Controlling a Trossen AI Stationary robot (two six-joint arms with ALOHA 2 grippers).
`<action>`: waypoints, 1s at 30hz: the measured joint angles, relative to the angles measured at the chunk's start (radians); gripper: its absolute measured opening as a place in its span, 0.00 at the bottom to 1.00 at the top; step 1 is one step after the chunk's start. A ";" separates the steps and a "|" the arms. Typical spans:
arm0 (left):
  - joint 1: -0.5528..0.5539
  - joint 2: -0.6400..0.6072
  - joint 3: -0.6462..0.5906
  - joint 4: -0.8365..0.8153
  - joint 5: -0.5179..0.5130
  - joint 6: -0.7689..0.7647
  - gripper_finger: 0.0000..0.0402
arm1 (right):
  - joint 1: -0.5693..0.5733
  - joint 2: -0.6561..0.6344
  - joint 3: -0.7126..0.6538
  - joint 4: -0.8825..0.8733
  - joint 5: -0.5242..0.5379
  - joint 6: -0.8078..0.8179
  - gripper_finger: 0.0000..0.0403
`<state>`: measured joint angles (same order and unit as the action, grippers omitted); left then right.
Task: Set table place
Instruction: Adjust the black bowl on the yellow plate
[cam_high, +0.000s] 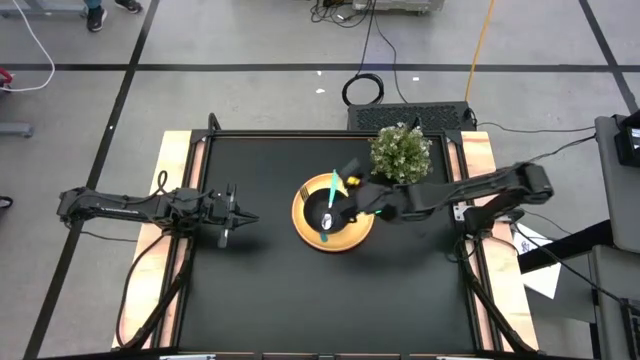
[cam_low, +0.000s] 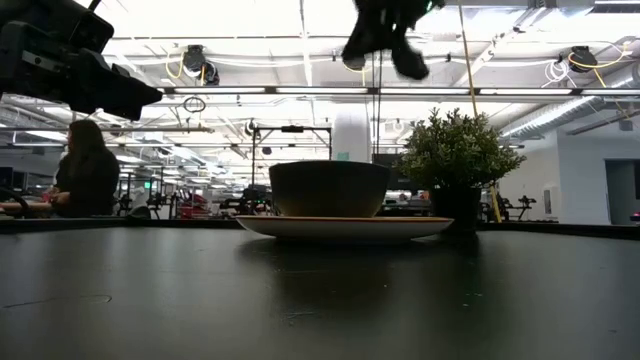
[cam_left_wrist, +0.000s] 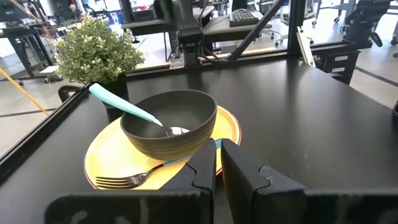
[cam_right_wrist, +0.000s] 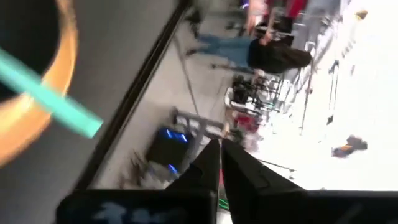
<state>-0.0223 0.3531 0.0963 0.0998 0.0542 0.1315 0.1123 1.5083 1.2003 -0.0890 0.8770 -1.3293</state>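
Note:
A round yellow plate (cam_high: 301, 216) lies on the black table (cam_high: 270, 290), near its middle. A black bowl (cam_high: 318, 206) stands on the plate and also shows in the left wrist view (cam_left_wrist: 168, 124). A spoon lies in the bowl. Its teal handle (cam_left_wrist: 118, 102) leans on the rim and sticks out toward the plant. A fork (cam_left_wrist: 124, 180) lies on the plate beside the bowl, on the side toward my left gripper. My right gripper (cam_high: 348, 195) hangs shut above the bowl, clear of it in the low view (cam_low: 385, 45). My left gripper (cam_high: 243, 216) is shut and empty, left of the plate.
A bushy green potted plant (cam_high: 401, 153) stands just beyond the plate, near the table's far edge and close to my right arm. Bare tabletop lies in front of the plate and to its left. A person (cam_low: 85, 170) stands in the room behind the table.

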 joint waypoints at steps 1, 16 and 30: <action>0.000 0.000 0.000 0.000 0.000 0.001 0.08 | 0.003 -0.033 0.000 -0.014 -0.024 0.055 0.01; 0.000 0.000 0.000 0.009 -0.002 0.004 0.08 | -0.063 -0.539 -0.020 -0.320 -0.385 0.826 0.00; 0.000 0.000 0.000 0.009 -0.003 0.001 0.08 | -0.067 -0.769 -0.291 -0.281 -0.637 1.167 0.00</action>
<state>-0.0223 0.3531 0.0963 0.1089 0.0517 0.1329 0.0452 0.7398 0.9092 -0.3704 0.2404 -0.1627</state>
